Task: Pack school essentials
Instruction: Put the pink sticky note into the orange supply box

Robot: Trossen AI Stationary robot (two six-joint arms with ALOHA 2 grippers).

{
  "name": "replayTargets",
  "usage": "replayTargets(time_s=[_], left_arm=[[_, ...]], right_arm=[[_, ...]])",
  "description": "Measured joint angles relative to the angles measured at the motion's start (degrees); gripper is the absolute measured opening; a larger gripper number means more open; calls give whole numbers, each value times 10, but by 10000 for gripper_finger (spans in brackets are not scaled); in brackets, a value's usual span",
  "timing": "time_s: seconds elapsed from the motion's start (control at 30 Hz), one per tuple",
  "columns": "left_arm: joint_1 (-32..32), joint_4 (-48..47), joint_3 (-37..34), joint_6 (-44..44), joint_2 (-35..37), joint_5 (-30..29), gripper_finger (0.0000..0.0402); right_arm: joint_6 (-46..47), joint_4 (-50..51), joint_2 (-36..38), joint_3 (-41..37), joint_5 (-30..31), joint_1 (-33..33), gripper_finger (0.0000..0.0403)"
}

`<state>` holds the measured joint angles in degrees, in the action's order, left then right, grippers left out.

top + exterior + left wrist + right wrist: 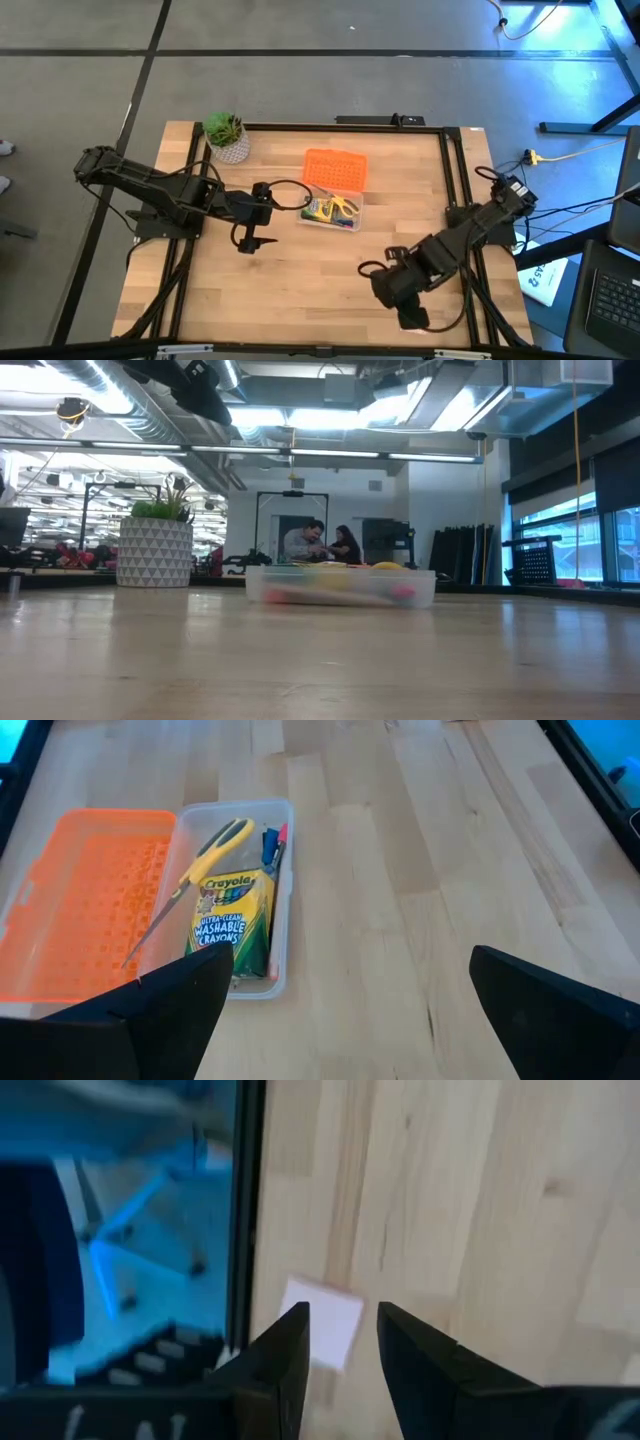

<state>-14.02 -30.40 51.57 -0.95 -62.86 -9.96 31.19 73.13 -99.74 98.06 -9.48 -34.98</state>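
Above the table, the left gripper [246, 243] hangs beside the case [333, 212]. Past its spread fingers [170, 1005], crayon box [235, 920] and scissors [205, 865] lie inside. Right gripper [342, 1342] fingers narrowly apart; better approach the pink note pad [325, 1323] squarely

An orange grid-patterned plastic lid [85, 905] lies beside a clear plastic case [280, 935] on the pale striped wooden tabletop [300, 280]. In the case sit a green-and-yellow cardboard crayon box [232, 920], yellow-handled scissors [215, 845] and a red-tipped pencil [281, 838]. At upper left in the high view, a green leafy plant fills a white triangle-patterned pot [232, 148].
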Motion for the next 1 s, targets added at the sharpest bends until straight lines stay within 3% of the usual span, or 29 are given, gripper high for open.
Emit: replayTargets(time_s=[0.1, 0.3, 0.57, 0.73, 1.0], left_arm=[[0, 0, 0, 0, 0, 0, 400], [0, 0, 0, 0, 0, 0, 400], [0, 0, 0, -1, 0, 0, 400], [0, 0, 0, -1, 0, 0, 400], [0, 0, 0, -1, 0, 0, 400]], right_arm=[[45, -38, 0, 0, 36, -13, 121], [118, -56, 1, 0, 36, -35, 121], [73, -20, 1, 0, 75, -48, 133], [84, -7, 1, 0, 125, -77, 194], [122, -2, 1, 0, 150, -102, 338]])
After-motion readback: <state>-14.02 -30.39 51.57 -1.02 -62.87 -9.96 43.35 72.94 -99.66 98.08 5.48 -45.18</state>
